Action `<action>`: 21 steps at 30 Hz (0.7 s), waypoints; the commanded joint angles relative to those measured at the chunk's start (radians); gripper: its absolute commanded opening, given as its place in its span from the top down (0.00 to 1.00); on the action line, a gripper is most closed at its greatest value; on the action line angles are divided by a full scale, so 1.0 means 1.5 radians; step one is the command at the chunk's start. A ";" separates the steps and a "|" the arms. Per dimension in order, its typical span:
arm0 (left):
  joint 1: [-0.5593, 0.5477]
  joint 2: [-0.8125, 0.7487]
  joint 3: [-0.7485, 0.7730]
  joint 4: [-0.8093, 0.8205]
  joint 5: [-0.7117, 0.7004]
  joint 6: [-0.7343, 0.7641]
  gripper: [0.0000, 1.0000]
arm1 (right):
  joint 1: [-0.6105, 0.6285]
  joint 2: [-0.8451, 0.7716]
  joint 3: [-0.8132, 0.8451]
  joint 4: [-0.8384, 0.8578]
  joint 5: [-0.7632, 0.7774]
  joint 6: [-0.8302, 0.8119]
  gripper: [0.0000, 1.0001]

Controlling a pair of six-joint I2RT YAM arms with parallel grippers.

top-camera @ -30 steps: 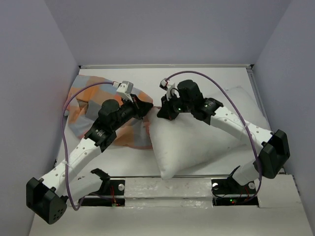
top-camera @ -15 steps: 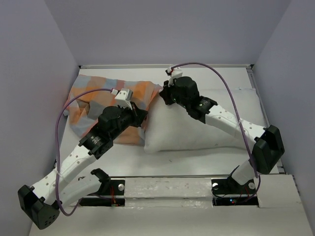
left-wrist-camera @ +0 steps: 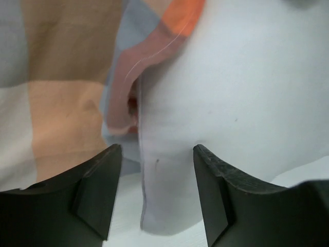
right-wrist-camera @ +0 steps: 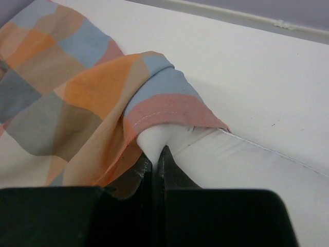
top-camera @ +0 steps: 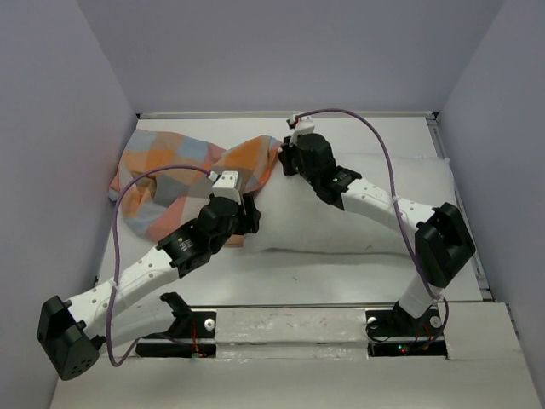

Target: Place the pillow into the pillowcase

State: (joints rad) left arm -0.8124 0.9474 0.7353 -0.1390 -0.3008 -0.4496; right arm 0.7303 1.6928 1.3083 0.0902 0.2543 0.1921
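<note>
Right hand (right-wrist-camera: 156, 157) clenched on the pillow (right-wrist-camera: 160, 136) corner, pillowcase (right-wrist-camera: 77, 98) hem just ahead; left hand (left-wrist-camera: 157, 150) released, pillow edge just beyond it

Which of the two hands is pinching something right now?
The right hand, shut on a corner of the pillow; the left hand has its fingers apart, gripping nothing.

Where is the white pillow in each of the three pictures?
Top view: the pillow lies across the middle and right of the picture.
Left wrist view: it fills the right side.
Right wrist view: it is at the lower right, with its corner tucked under the cloth's edge.
Shared landmark: the checked pillowcase, just left of the pillow in every view.
</note>
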 commanded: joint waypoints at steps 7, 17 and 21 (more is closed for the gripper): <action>-0.004 -0.076 -0.124 0.031 -0.089 -0.105 0.31 | -0.052 -0.059 -0.015 0.084 -0.055 0.005 1.00; 0.071 0.045 -0.159 0.298 -0.038 -0.094 0.32 | -0.058 -0.075 -0.038 0.073 -0.135 0.008 1.00; 0.098 0.138 -0.151 0.389 0.051 -0.085 0.39 | -0.058 -0.075 -0.038 0.067 -0.143 0.006 1.00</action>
State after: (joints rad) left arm -0.6918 1.0672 0.4976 0.2169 -0.3126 -0.5961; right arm 0.6483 1.6352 1.2480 0.1196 0.0807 0.1959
